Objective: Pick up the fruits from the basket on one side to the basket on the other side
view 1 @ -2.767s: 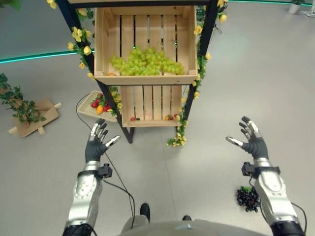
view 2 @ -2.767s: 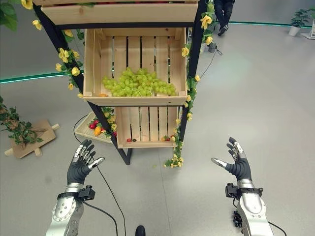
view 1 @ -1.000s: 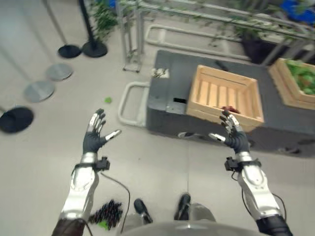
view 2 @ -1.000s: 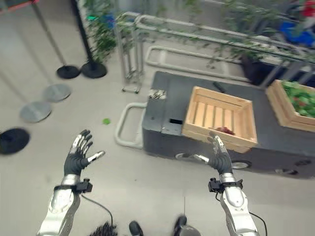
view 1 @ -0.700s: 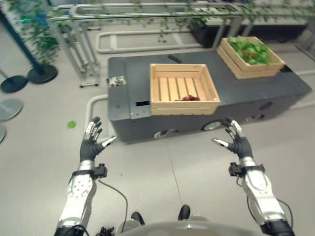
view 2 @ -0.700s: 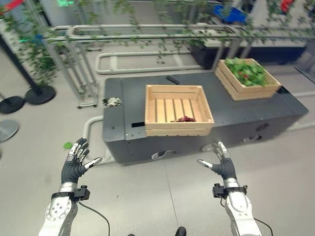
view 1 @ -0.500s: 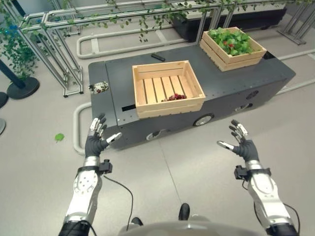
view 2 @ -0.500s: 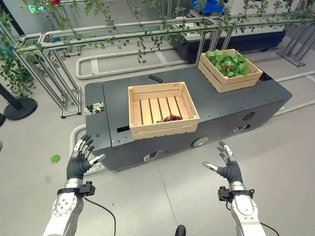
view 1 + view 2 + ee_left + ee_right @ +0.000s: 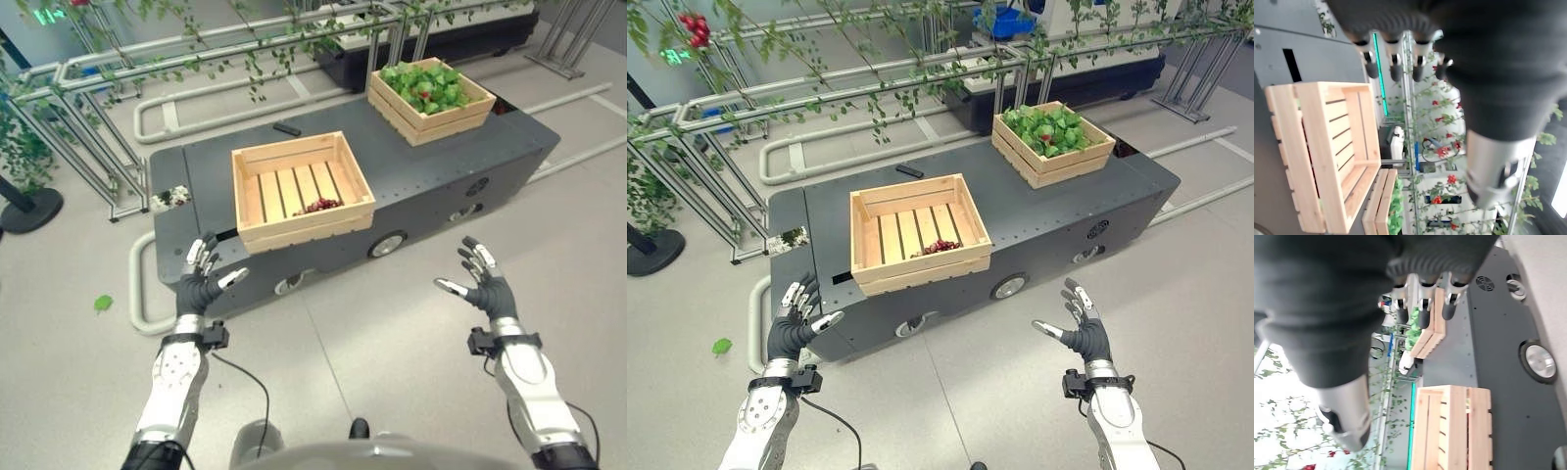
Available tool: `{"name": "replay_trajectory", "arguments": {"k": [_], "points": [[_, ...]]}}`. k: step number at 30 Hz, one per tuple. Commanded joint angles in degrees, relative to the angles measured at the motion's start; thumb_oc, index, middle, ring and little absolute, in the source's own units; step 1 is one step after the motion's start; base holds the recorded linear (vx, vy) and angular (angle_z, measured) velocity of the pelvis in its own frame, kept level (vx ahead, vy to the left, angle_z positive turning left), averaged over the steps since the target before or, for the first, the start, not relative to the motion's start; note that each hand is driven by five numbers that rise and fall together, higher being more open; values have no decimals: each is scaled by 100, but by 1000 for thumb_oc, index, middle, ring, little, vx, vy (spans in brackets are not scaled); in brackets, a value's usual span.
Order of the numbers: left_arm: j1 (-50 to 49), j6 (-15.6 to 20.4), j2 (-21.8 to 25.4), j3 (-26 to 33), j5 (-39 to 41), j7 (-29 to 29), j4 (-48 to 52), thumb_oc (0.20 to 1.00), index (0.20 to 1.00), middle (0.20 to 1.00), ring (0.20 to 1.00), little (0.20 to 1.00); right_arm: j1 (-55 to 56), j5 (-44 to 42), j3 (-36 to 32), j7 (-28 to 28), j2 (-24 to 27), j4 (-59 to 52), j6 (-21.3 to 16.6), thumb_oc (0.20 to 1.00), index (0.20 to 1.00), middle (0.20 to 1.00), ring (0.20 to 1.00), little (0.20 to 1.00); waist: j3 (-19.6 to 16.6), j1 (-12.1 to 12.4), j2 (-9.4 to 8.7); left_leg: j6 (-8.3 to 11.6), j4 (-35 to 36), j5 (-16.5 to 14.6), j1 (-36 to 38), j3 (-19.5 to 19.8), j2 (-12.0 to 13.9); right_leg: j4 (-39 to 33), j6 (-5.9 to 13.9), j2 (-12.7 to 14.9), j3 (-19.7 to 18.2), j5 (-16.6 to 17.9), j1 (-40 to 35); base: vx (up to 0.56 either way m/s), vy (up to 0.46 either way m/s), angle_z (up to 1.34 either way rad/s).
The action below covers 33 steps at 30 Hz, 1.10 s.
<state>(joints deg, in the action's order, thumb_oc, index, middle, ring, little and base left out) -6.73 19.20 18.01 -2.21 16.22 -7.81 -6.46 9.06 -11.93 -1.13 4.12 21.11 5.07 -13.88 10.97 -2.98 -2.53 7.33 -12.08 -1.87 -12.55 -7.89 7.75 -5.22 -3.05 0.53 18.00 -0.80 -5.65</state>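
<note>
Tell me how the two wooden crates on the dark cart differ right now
The near crate is almost empty, with just a small dark red bunch of fruit by its front wall; the far crate is heaped with green leaves and a few red bits. The near crate looks larger and sits toward the cart's front left; the far crate sits at its back right corner. Both are pale slatted wood, upright and open-topped.

The view has swung from the grape shelf to a grey cart bearing two crates.
</note>
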Motion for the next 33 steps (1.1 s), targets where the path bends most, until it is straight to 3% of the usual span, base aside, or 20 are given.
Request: {"name": "replay_trajectory", "arguments": {"k": [1, 4, 10, 12, 13, 14, 16, 17, 19, 21, 22, 23, 24, 26, 27, 28, 31, 33], "points": [[181, 266, 243, 131, -354, -242, 125, 1000, 1000, 1000, 1000, 1000, -429, -8, 11, 161, 296, -1, -465, 1000, 1000, 1000, 1000, 1000, 9, 344, 199, -12, 1221, 848, -109, 785, 155, 278, 672, 26, -251, -807, -151, 167, 55, 3], [155, 292, 300, 248, -381, -335, 128, 1000, 1000, 1000, 1000, 1000, -619, 40, 94, 177, 370, 54, -474, 1000, 1000, 1000, 1000, 1000, 37, 509, 283, 231, 1679, 1135, -319, 978, 258, 184, 724, -61, -394, -890, -163, 164, 133, -24], [100, 323, 377, 445, -441, -399, 214, 1000, 1000, 1000, 1000, 1000, -817, 125, 128, 151, 377, 30, -438, 1000, 1000, 1000, 1000, 1000, -10, 714, 218, 233, 1603, 1215, -433, 994, 297, 80, 852, 48, -489, -992, -362, 256, 209, -20], [90, 324, 481, 564, -428, -398, 324, 1000, 1000, 1000, 1000, 1000, -782, 201, 87, 131, 256, 9, -373, 1000, 1000, 1000, 1000, 1000, -90, 824, 61, 53, 1057, 1145, -534, 891, 116, 463, 946, 388, -421, -1158, -567, 515, 390, 5], [108, 322, 552, 618, -425, -409, 379, 1000, 1000, 1000, 1000, 1000, -745, 191, 82, 93, 160, -12, -355, 1000, 1000, 1000, 1000, 1000, -115, 850, -69, -72, 790, 965, -552, 810, 4, 854, 1021, 577, -406, -1200, -508, 578, 482, 11], [177, 326, 649, 584, -476, -417, 366, 1000, 1000, 1000, 1000, 1000, -763, 236, 134, 22, 63, -34, -319, 1000, 1000, 1000, 1000, 1000, -141, 840, -257, -301, 310, 566, -545, 647, -213, 1364, 1230, 826, -419, -989, -404, 423, 374, -3], [181, 327, 650, 581, -475, -417, 364, 1000, 1000, 1000, 1000, 1000, -764, 238, 131, 22, 62, -35, -319, 1000, 1000, 1000, 1000, 1000, -161, 843, -250, -309, 306, 576, -577, 647, -208, 1362, 1234, 821, -423, -973, -374, 265, 256, -4], [259, 319, 679, 495, -478, -410, 339, 1000, 1000, 1000, 1000, 1000, -782, 230, 130, 40, 24, -2, -282, 1000, 1000, 1000, 1000, 1000, -251, 827, -305, -494, 211, 310, -436, 649, -485, 1825, 1305, 950, -656, -553, -221, 390, 397, 12], [229, 294, 718, 435, -516, -350, 391, 1000, 1000, 1000, 1000, 1000, -758, 256, 79, 33, 8, -26, -283, 1000, 1000, 1000, 1000, 1000, -336, 794, -306, -675, 194, 86, -257, 574, -751, 2383, 1339, 1078, -729, 50, -29, 452, 501, 4], [230, 289, 773, 409, -577, -334, 405, 1000, 1000, 1000, 1000, 1000, -787, 293, 102, 25, 3, -59, -283, 1000, 1000, 1000, 1000, 1000, -338, 765, -270, -757, 259, 16, -103, 561, -846, 2730, 1325, 1119, -714, 287, 108, 294, 339, 8], [224, 259, 789, 327, -644, -292, 397, 1000, 1000, 1000, 1000, 1000, -773, 336, 133, 6, -34, -79, -285, 1000, 1000, 1000, 1000, 1000, -332, 606, -151, -855, 498, -52, 262, 583, -942, 3113, 1234, 663, -953, 53, 619, 334, 325, 14], [223, 262, 784, 334, -642, -291, 403, 1000, 1000, 1000, 1000, 1000, -774, 331, 136, -4, -35, -70, -295, 1000, 1000, 1000, 1000, 1000, -318, 550, -94, -858, 621, -32, 430, 598, -937, 3053, 1196, 540, -858, -116, 944, 550, 379, -17], [195, 249, 744, 364, -569, -260, 432, 1000, 1000, 1000, 1000, 1000, -699, 279, 141, -56, -62, -130, -310, 1000, 1000, 1000, 1000, 1000, -299, 496, -34, -803, 862, 1, 683, 608, -890, 2435, 1122, 614, -432, -468, 1135, 329, 139, -27], [163, 237, 723, 375, -558, -214, 426, 1000, 1000, 1000, 1000, 1000, -644, 285, 134, -73, -62, -147, -286, 1000, 1000, 1000, 1000, 1000, -281, 456, -34, -769, 933, 0, 776, 673, -883, 1988, 1090, 659, -344, -549, 1073, 242, 0, -42], [160, 245, 705, 353, -556, -185, 382, 1000, 1000, 1000, 1000, 1000, -621, 326, 136, -70, -39, -127, -272, 1000, 1000, 1000, 1000, 1000, -276, 432, -41, -741, 989, -13, 843, 712, -886, 1516, 1086, 636, -411, -508, 1017, 277, -54, 5], [166, 232, 678, 324, -512, -138, 308, 1000, 1000, 1000, 1000, 1000, -567, 360, 120, -51, -37, -91, -260, 1000, 1000, 1000, 1000, 1000, -257, 372, -49, -745, 1039, -40, 918, 821, -908, 1131, 1118, 576, -818, -444, 1097, 276, -49, 63], [215, 233, 611, 242, -432, -91, 155, 1000, 1000, 1000, 1000, 1000, -519, 420, 33, 54, -21, 15, -240, 1000, 1000, 1000, 1000, 1000, -246, 246, -69, -724, 1216, -27, 1085, 1020, -903, 791, 1274, 561, -1581, -94, 1269, 213, -90, 72], [150, 207, 577, 199, -503, -26, 125, 1000, 1000, 1000, 1000, 1000, -407, 393, 8, -14, -19, -36, -231, 1000, 1000, 1000, 1000, 1000, -301, 272, -164, -633, 1210, -24, 1097, 1106, -876, 777, 1215, 601, -1347, -125, 1110, 132, -181, 86]]}}
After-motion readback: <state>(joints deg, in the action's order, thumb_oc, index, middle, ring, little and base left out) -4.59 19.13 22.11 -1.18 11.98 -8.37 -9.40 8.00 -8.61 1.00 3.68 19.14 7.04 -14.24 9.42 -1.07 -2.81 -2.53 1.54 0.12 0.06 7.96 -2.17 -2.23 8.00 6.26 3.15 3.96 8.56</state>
